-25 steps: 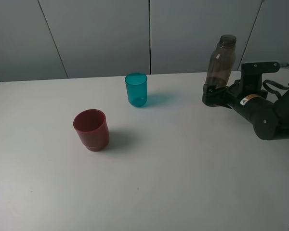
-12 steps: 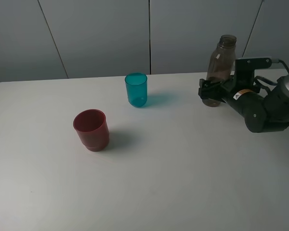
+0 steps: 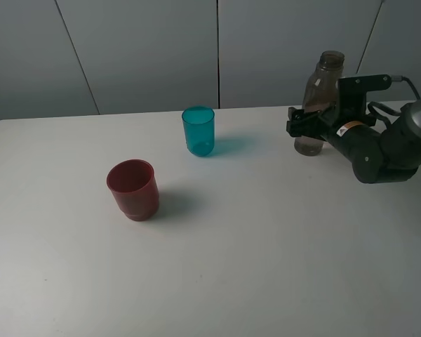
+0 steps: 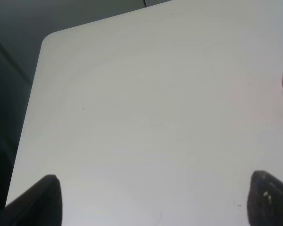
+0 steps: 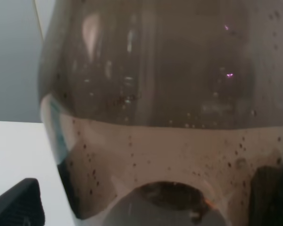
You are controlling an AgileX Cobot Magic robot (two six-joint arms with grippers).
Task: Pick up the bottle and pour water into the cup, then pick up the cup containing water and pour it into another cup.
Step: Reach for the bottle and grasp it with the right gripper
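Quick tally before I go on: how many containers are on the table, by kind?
Bottles: 1, the smoky grey-brown bottle
Cups: 2, the teal cup and the red cup
Total: 3

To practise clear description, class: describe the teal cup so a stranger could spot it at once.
On the white table, look toward the far edge by the grey wall. The teal cup stands there, left of the tall smoky bottle. It is slim and translucent, unlike the wider, opaque red cup nearer the camera.
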